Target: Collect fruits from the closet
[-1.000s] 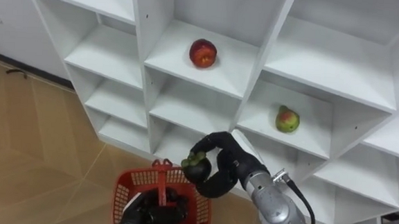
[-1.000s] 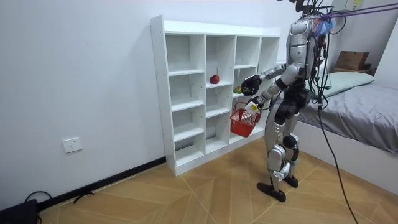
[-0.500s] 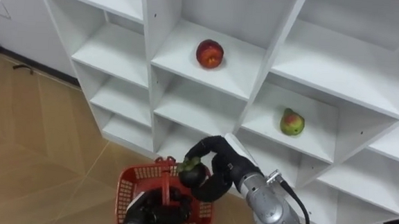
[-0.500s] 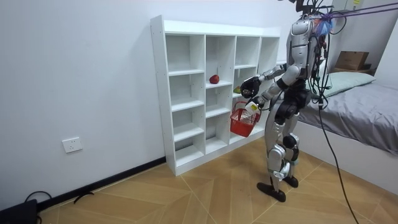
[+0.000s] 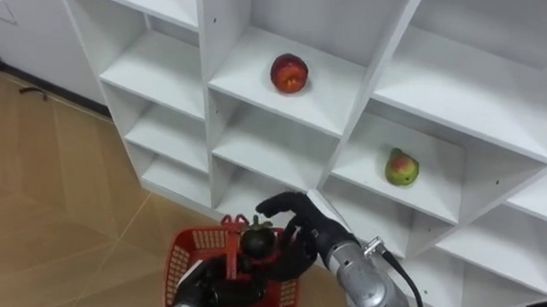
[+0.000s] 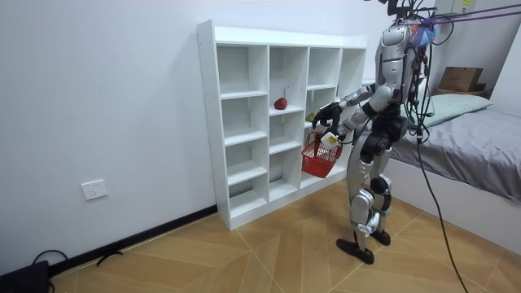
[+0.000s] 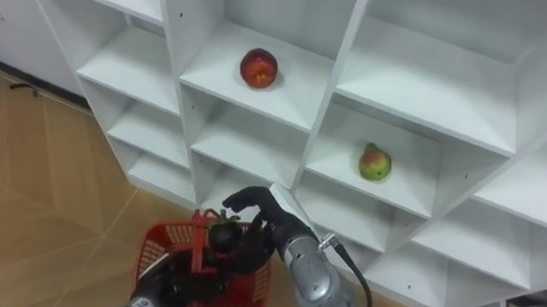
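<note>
Dark fruit (image 5: 257,240): you see it at lower centre of the left eye view, directly over the red basket (image 5: 183,262) and beside the basket's upright handle. Right hand (image 5: 299,233): its fingers (image 5: 275,205) arch wide and spread over the fruit; you cannot tell whether they touch it. Left hand (image 5: 206,290), at the bottom edge: fingers curled round the handle. On the white closet (image 5: 155,65), a red apple (image 5: 289,73) lies upper centre and a green-red fruit (image 5: 401,167) right of centre, one shelf lower.
</note>
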